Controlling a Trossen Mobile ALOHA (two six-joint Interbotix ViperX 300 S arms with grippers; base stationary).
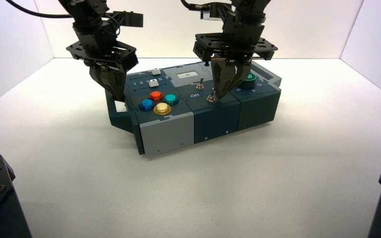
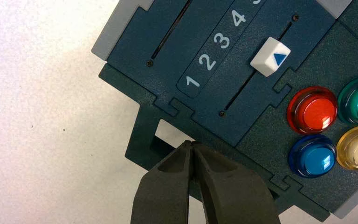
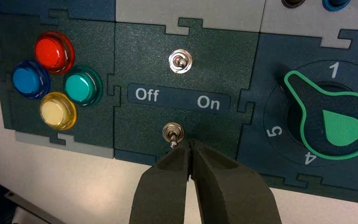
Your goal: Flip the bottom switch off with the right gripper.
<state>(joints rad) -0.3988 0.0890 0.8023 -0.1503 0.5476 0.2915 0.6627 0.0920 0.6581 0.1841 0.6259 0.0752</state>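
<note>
The bottom switch (image 3: 173, 134) is a small silver toggle below the "Off / On" label, near the box's front edge (image 1: 211, 96). My right gripper (image 3: 189, 142) is shut, and its fingertips sit just beside the switch on the "On" side. The lever's tip is right against one fingertip (image 3: 179, 148). In the high view the right gripper (image 1: 222, 94) points down at the middle of the box. The twin top toggle (image 3: 180, 61) stands above the label. My left gripper (image 2: 191, 143) is shut with nothing in it, over the box's left edge (image 1: 116, 94).
Red (image 3: 52, 50), blue (image 3: 29, 78), teal (image 3: 82, 85) and yellow (image 3: 58, 110) round buttons sit on the "Off" side of the switches. A green knob (image 3: 331, 119) sits on the "On" side. A white slider (image 2: 270, 56) runs beside the numbers at the box's left.
</note>
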